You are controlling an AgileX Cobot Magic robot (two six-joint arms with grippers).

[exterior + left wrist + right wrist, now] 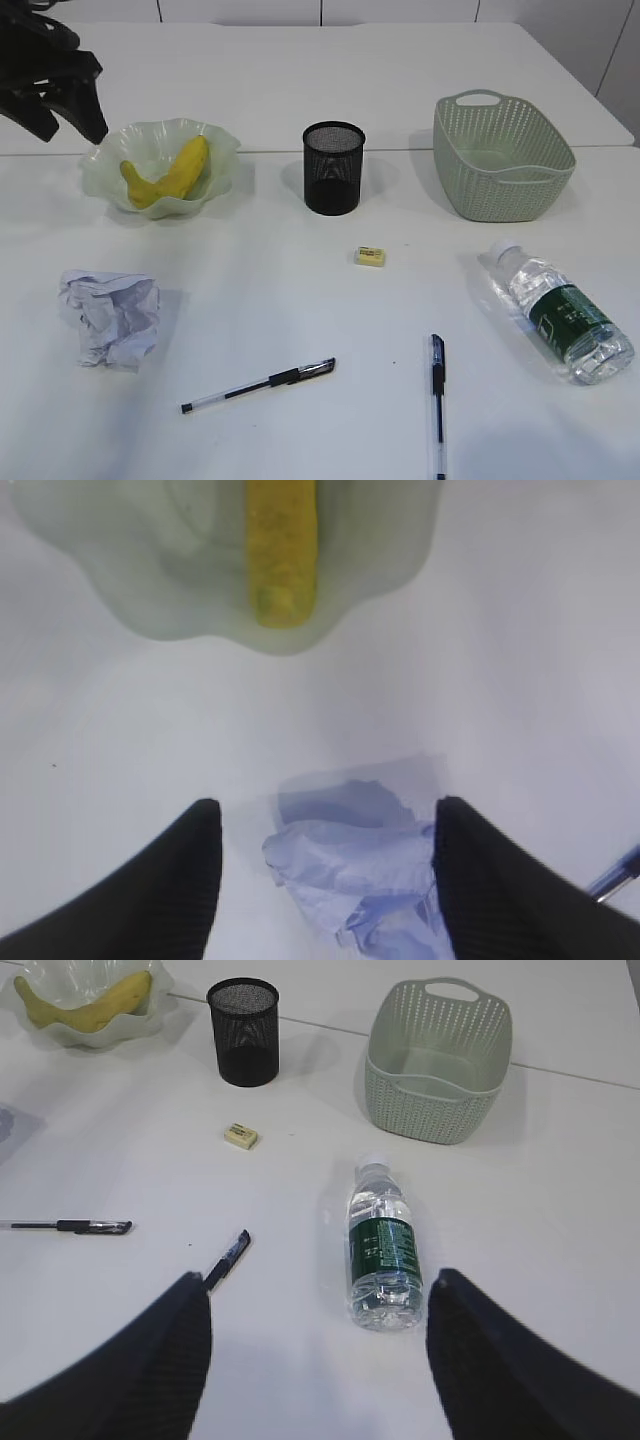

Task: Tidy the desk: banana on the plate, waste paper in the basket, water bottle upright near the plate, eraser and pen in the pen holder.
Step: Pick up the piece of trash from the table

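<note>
Two pens lie nearest the front of the desk (300, 90): one pen (260, 385) slanted, a second pen (437, 405) pointing away from the edge. Left of them sits the waste paper (108, 316), a crumpled white ball loose on the bare surface. At right the water bottle (560, 311) lies on its side, white cap toward the basket (503, 156), which stands behind it. Mid-desk, the small yellow eraser (370, 257) rests just in front of the black mesh pen holder (334, 167). Far left, the banana (168, 175) lies inside the plate (100, 170). Above that corner hangs the left arm, its fingers (180, 880) spread apart over the paper ball and gripping nothing. From the right wrist camera, the right arm's fingers (150, 1360) likewise stand wide apart, poised above the fallen bottle and holding nothing.
</note>
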